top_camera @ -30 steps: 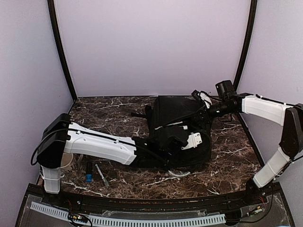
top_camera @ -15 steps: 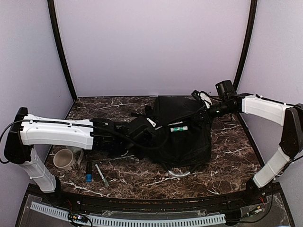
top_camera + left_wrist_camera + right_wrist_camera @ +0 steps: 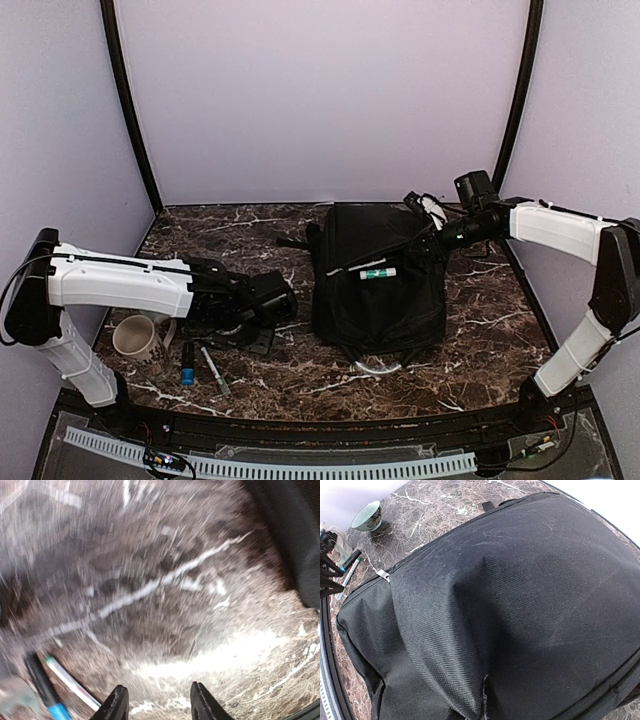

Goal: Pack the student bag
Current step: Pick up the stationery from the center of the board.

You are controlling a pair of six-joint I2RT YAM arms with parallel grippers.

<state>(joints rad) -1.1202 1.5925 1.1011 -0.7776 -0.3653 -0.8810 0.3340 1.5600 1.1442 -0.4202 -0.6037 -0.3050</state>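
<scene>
So, the bag (image 3: 378,315) lies flat on the table (image 3: 480,330), right of centre, its far end close to the far edge. Its long axis runs from near edge to far edge w/ only a slight lean. Which end is the top I can't tell. A white marker (image 3: 378,271) w/ a green band lies in the bag's open mouth, roughly left-right, i.e. crosswise to the bag's length. A thin pale loop (image 3: 378,368) pokes out at the bag's near end.

R claw (image 3: 432,222) sits at the bag's far-right corner. Its fingers are out of the wrist view, but the fabric there is drawn up into a ridge toward the cam, so it looks clamped on a fold of the bag.

L claw (image 3: 157,705) is low over bare marble just left of the bag, not touching it. Its tips are about halfway apart w/ nothing btwn them. The wrist pic is blurred.

Toward the near-left corner a mug (image 3: 140,340) stands upright. Two pens (image 3: 213,368) lie side by side just right of it, near the L claw.
</scene>
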